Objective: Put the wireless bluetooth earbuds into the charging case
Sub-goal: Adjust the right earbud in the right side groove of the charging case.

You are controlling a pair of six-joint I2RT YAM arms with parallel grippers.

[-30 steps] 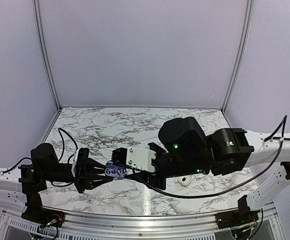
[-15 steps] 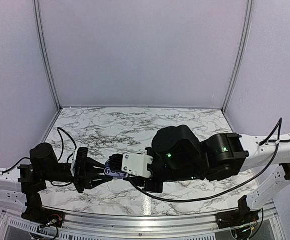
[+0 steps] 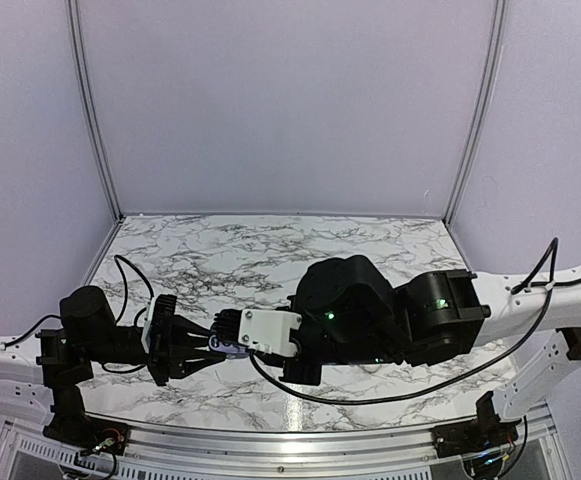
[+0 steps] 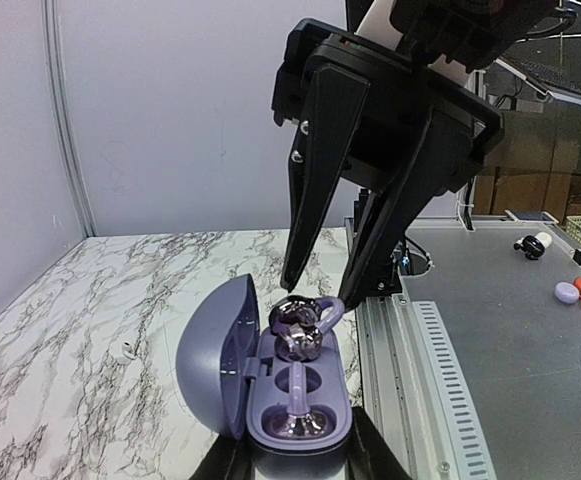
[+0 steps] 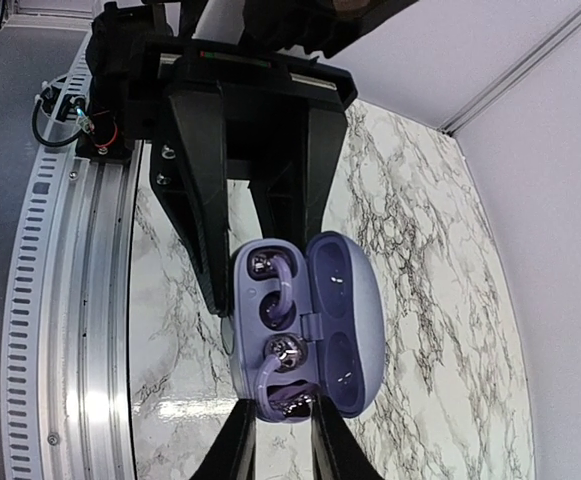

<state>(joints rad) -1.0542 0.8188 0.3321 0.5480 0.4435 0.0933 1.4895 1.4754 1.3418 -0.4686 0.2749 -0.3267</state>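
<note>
My left gripper (image 4: 295, 462) is shut on the base of the charging case (image 4: 210, 345), a lavender clamshell held open above the table, lid swung left. One purple earbud (image 4: 304, 424) sits in the near well. The other earbud (image 4: 301, 326) rests raised over the far well, its loop (image 4: 332, 309) sticking up. My right gripper (image 5: 280, 415) comes down from above with a finger against each side of this earbud (image 5: 288, 398). In the top view the right gripper (image 3: 232, 335) and the left gripper (image 3: 202, 352) meet at the case (image 3: 226, 347).
A slotted metal rail (image 4: 420, 380) runs along the table's near edge right of the case. A tiny white object (image 4: 128, 349) lies on the marble to the left. A black cable (image 3: 130, 275) loops behind the left arm. Walls enclose the back and sides.
The right arm has moved only slightly, its fingers still over the open case, and its jaws have narrowed. The left arm and the case have stayed put.
</note>
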